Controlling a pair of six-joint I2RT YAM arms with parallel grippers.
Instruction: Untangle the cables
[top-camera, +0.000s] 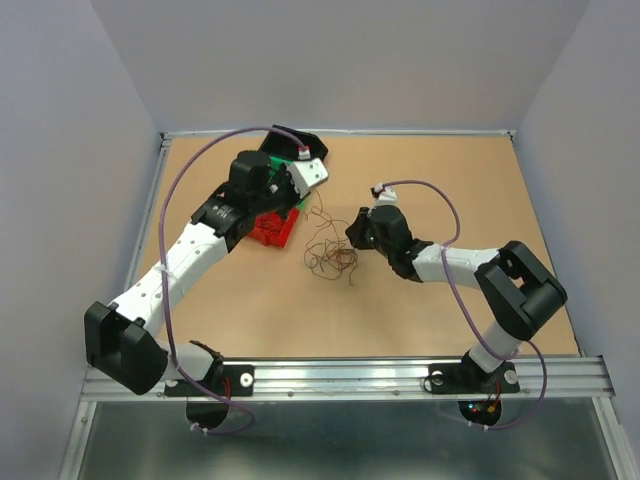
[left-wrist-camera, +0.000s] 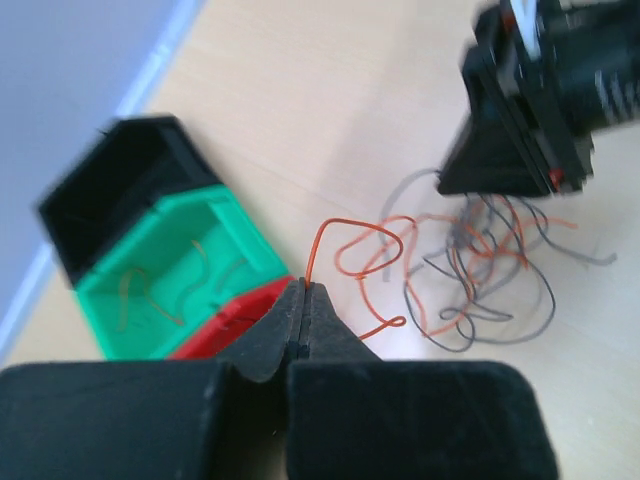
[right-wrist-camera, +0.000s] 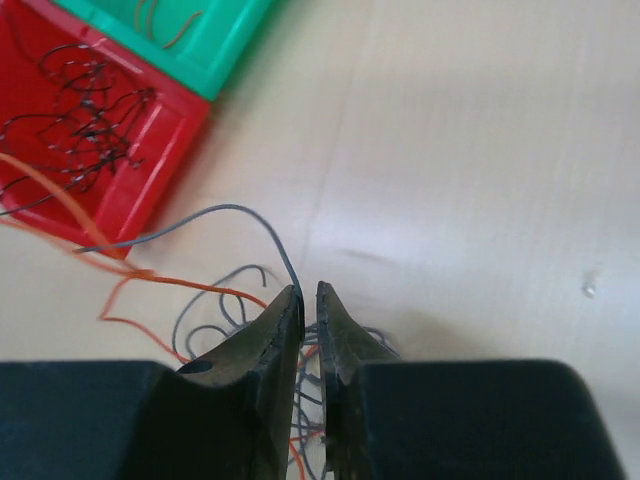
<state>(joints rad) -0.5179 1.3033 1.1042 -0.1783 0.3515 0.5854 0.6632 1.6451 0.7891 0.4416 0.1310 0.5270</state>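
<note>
Tan tabletop (top-camera: 450, 300), cables (top-camera: 332, 255) clumped just beneath the right gripper (right-wrist-camera: 308, 292), its jaws a sliver apart beside a grey strand (right-wrist-camera: 225, 210), hold unclear; left gripper (left-wrist-camera: 303, 290), clamped on an orange strand (left-wrist-camera: 345, 235), should pull away slowly, steadily.

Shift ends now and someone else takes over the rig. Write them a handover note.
Left gripper: shut on an orange strand that loops toward the clump.
Right gripper: jaws nearly closed at a grey strand over the clump; grip unclear.
Done: dark strands in the red bin, brownish strands in the green bin.
Left: orange and grey clump, tangled on the table.
</note>
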